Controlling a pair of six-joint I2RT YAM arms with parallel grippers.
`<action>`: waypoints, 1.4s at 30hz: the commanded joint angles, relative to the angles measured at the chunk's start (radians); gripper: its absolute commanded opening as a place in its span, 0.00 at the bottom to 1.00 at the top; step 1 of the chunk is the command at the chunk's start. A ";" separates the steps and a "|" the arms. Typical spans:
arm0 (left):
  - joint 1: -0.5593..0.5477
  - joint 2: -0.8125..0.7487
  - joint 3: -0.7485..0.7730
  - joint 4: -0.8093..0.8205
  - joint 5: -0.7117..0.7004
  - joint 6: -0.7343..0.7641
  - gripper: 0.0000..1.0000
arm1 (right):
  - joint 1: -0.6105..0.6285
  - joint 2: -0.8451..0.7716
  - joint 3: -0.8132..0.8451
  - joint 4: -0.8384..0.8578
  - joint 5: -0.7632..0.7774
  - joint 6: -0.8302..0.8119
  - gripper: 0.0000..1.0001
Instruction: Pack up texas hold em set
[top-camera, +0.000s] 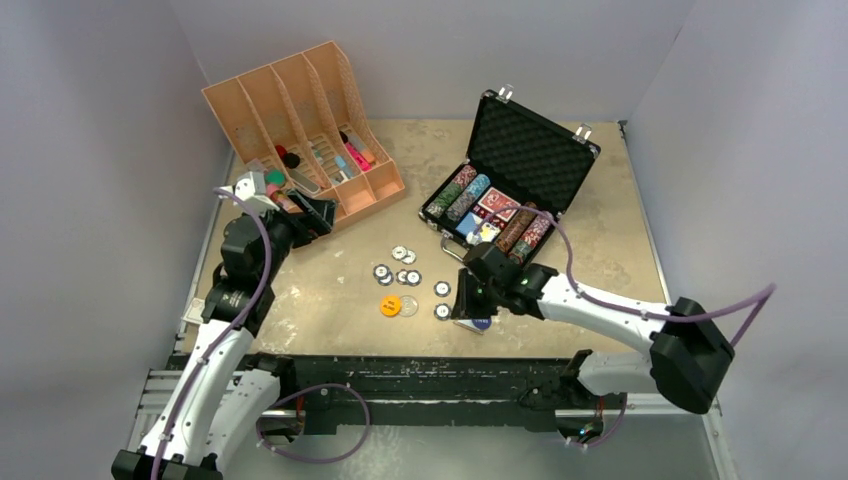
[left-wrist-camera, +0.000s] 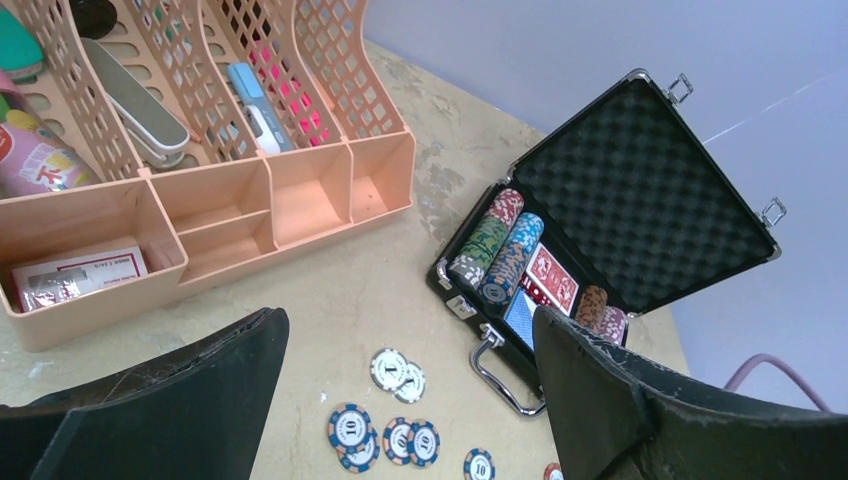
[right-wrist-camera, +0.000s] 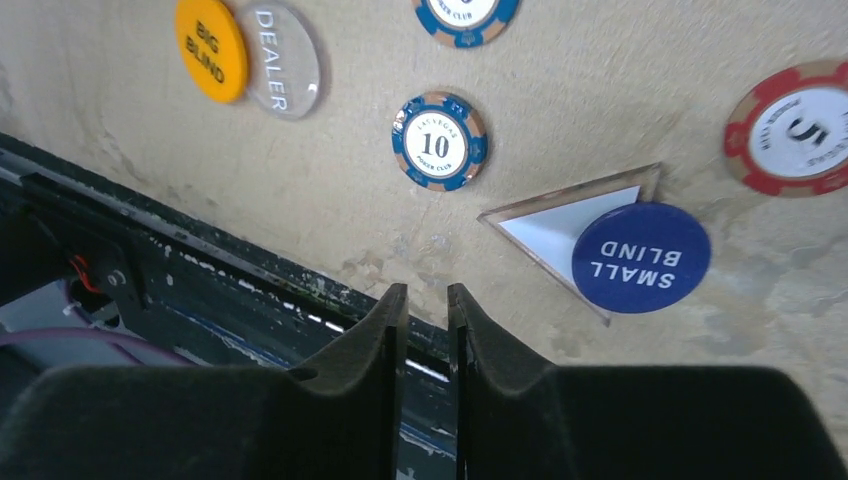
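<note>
The blue SMALL BLIND button (right-wrist-camera: 640, 258) is lying flat on the table (right-wrist-camera: 330, 210), right down at the near edge, half on top of a white triangular scrap (right-wrist-camera: 545, 228) with a tan rim. No idea what that scrap is.

The bit that matters: the button sits off to the right of the right tool (right-wrist-camera: 427, 295), not between its fingers. Those fingers are pinched nearly together, just a thin slit, and there's nothing in there as far as I can see. The button is round, so there's no long axis to line up with. My guess is the tool needs to slide right and spread before it can bite the rim. Flat disc on a flat table though, so it could easily skate away.

Going outward, a blue 10 chip (right-wrist-camera: 438, 140) lies to the left of the button and a red 5 chip (right-wrist-camera: 800, 125) off to its far right. The yellow BIG BLIND (right-wrist-camera: 210, 45) and clear DEALER (right-wrist-camera: 283, 60) buttons are further left. The open black case (top-camera: 530, 150) is farther back, with chips racked inside.

The left tool (left-wrist-camera: 405, 320) hangs wide open and empty over by the orange organiser (left-wrist-camera: 100, 300), well apart from all this. Looks like the right arm's job.
</note>
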 joint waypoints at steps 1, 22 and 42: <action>0.007 0.009 0.016 0.034 0.030 0.018 0.91 | 0.043 0.058 -0.003 0.047 0.045 0.088 0.29; 0.007 0.017 0.012 0.026 0.065 0.031 0.88 | 0.066 0.238 0.042 -0.125 0.296 0.141 0.76; 0.008 0.037 0.021 0.015 0.058 0.043 0.88 | 0.097 0.226 0.081 -0.198 0.323 0.086 0.84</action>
